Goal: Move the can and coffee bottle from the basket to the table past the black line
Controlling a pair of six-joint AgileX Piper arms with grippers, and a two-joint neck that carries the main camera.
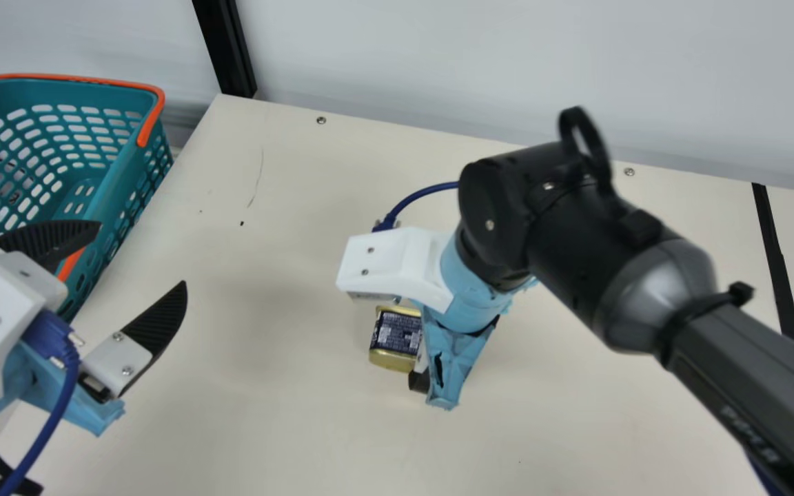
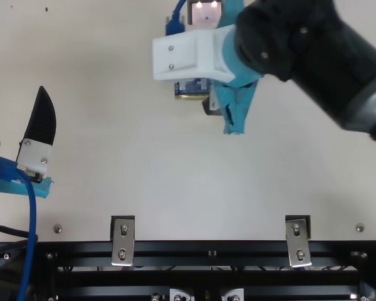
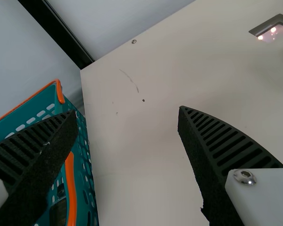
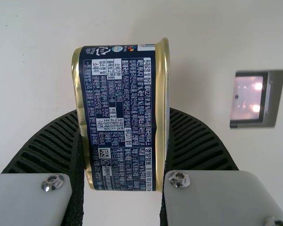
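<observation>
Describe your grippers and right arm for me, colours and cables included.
The right arm is black and dark grey with a silver-grey band and a black loop. The left gripper and right gripper each have black ribbed fingers on pale, screwed mounts, a white housing, light-blue parts and a blue cable. A black cable runs beside the left one.

In the main view a hand could pass over the broad open bench (image 1: 266,413) between the basket (image 1: 94,93) and the right claw (image 1: 428,380). The right arm (image 1: 617,275) slants across the other side, covering the near part of the black line (image 1: 776,262); a strip stays open between arm and wall (image 1: 507,69). The left claw (image 1: 142,255) obstructs the basket's near side, one finger above it.
</observation>
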